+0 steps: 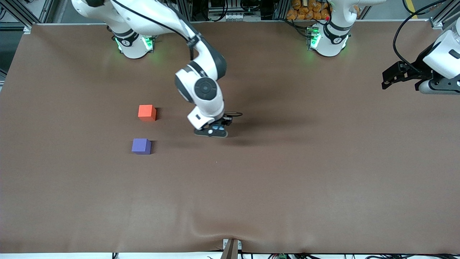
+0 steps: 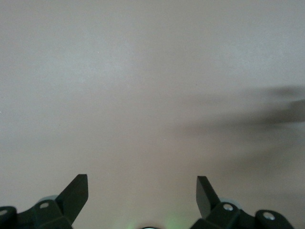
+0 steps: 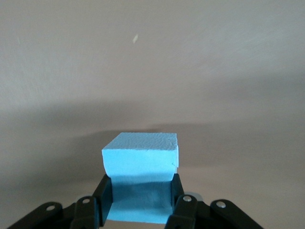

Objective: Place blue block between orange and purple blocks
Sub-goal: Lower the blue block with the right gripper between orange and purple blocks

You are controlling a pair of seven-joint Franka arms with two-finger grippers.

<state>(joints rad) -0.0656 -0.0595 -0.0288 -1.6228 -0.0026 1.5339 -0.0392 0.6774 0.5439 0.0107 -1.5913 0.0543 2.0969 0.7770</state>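
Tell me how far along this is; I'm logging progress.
Done: right pincer has shut on the blue block. In hand: the block sits toward the table's middle. Left: setting it between the orange block and purple block. Left pincer waits, open.

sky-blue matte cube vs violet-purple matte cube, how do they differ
The sky-blue matte cube is clamped in the right gripper; the violet-purple matte cube sits free on the brown table. Blue is lighter, purple darker. Blue lies more toward the table's middle. Both look like same-sized cubes.

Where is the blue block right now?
The blue block sits between the right gripper fingers near the table's middle, toward the left arm's end from the orange block and purple block.
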